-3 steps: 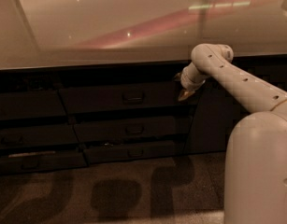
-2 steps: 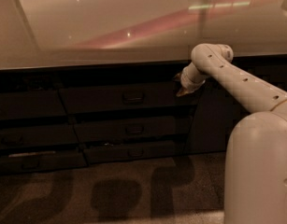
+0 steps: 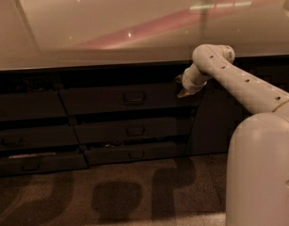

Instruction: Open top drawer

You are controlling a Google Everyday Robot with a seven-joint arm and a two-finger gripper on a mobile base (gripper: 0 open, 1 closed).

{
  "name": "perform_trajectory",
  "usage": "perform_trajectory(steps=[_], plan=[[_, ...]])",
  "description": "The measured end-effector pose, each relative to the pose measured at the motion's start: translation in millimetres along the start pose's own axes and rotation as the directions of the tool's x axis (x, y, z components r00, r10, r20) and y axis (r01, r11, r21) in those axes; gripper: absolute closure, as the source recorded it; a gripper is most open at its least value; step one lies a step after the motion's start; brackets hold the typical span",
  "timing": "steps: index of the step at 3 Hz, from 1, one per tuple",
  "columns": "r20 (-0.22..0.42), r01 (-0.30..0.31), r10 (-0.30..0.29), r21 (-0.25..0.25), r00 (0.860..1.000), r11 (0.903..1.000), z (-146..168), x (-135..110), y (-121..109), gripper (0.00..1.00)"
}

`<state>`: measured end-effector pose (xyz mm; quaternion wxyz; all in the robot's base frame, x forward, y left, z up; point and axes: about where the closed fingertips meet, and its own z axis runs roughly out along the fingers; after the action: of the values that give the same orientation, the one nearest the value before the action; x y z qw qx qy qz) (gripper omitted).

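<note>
- Gripper [image 3: 183, 92]: small tan-tipped end of the arm, at R end of the top drawer front, just under the counter edge. Apart or together: can't tell. Touching the front or just off it: can't tell either.
- White rounded robot body [image 3: 261, 173] is nearest, fills lower R, cut off by btm and R edges.
- Brown floor [image 3: 50, 201] w/ dark blurry shadows in front of the cabinets.
- White tubular arm w/ small dots [image 3: 243, 84] rises from the body up-left to a round elbow, then drops to the gripper; it hides part of the dark cabinet panel [image 3: 207, 126] behind it.
- Dark grey flat top drawer [image 3: 97, 100], small dark loop handle [image 3: 133, 98] at centre, well L of the gripper. Front looks shut; inside not visible.
- Two shallower dark drawer fronts [image 3: 106, 132] below; gaps hard to make out in the gloom.
- L-hand dark drawers [image 3: 26, 106] dim, cut off at L edge.
- Pale glossy countertop [image 3: 87, 27] farthest, reddish streak reflected, cut off at top.
</note>
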<state>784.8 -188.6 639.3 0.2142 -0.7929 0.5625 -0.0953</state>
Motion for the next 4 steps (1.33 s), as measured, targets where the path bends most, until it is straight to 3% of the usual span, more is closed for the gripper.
perform_trajectory(steps=[4], plan=[[0.001, 0.018, -0.018, -0.01, 1.0, 0.9998, 3.6, -2.7, 11.9, 1.0]])
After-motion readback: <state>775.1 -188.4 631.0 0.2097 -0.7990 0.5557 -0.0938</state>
